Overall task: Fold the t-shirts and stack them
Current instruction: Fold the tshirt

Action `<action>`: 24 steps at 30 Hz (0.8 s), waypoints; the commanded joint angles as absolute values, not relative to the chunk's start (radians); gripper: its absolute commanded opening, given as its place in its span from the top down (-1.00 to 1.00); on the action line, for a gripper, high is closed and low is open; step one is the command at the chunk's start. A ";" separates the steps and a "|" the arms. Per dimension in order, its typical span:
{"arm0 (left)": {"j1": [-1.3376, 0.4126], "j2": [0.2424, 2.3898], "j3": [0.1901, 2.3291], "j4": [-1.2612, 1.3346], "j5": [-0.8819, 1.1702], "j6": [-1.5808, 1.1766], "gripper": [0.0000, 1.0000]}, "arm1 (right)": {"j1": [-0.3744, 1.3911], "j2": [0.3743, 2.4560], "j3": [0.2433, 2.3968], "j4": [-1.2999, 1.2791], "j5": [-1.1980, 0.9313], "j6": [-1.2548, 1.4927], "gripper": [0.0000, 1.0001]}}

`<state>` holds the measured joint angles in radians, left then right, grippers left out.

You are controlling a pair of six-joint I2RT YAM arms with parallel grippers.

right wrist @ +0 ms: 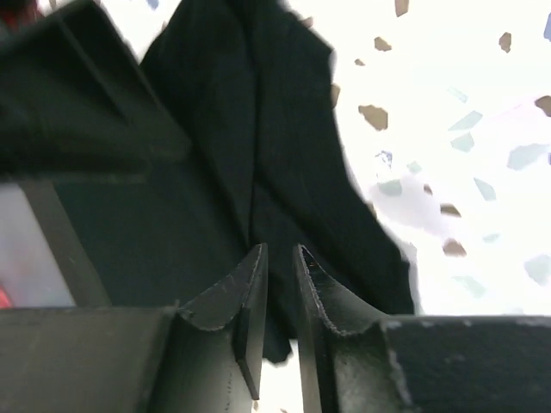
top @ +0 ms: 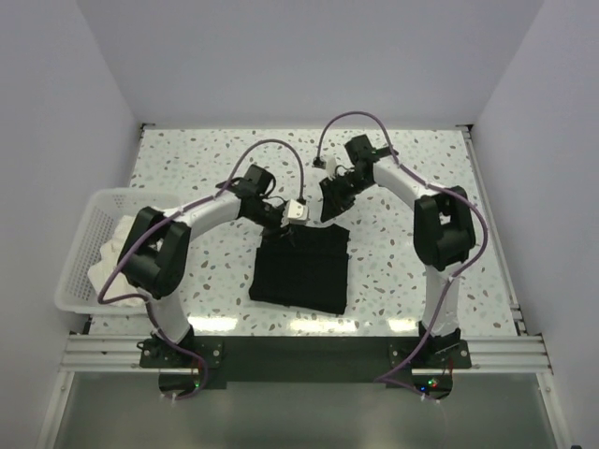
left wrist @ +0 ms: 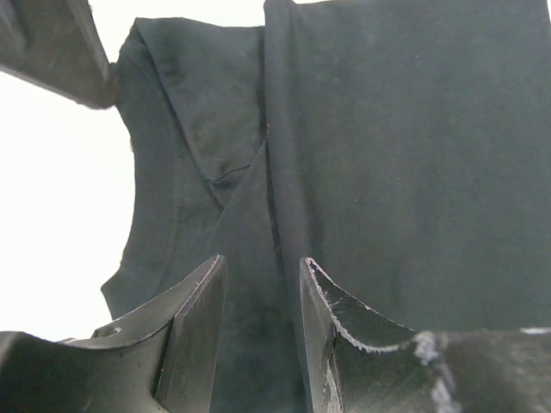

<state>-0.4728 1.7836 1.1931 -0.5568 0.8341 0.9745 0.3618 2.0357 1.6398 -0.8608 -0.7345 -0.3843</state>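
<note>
The step in hand is judged to be a fold of the black t-shirt (top: 301, 271), which lies part-folded as a rough rectangle at the centre of the speckled table (top: 412, 178), slightly toward 6 o'clock. Both arms are stationed at its 12 o'clock edge. The left gripper (top: 285, 227) is set over the 11 o'clock corner. In the left wrist view its fingers are seen a short way apart with a ridge of black fabric running between them, but whether that ridge is clamped cannot be told. The right gripper (top: 329, 208) is placed at the 1 o'clock corner. In the right wrist view its fingers are drawn almost together, and no part of the shirt is pinched between them. The next move is judged to call for both far corners to be carried together toward 6 o'clock, level and at matched pace, so that the far edge is laid on the near edge without skew. A firm hold on both sides should be confirmed first, since one slipped corner would drag the fold crooked. At 9 o'clock a white lattice basket (top: 80, 234) is stationed at the table edge. A crumpled white t-shirt (top: 110, 251) is held in it and is not yet folded. No stack is formed so far.
</note>
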 commanded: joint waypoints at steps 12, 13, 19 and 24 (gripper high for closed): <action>-0.517 1.890 1.207 -0.454 0.880 0.945 0.13 | 0.391 2.171 1.648 -0.569 -0.896 0.090 0.69; -0.520 1.893 1.209 -0.456 0.887 0.945 0.13 | 0.394 2.181 1.647 -0.563 -0.902 0.107 0.69; -0.528 1.901 1.230 -0.494 0.911 0.945 0.11 | 0.405 2.203 1.652 -0.566 -0.917 0.112 0.72; -0.534 1.864 1.230 -0.506 0.934 0.931 0.11 | 0.407 2.200 1.640 -0.572 -0.928 0.100 0.76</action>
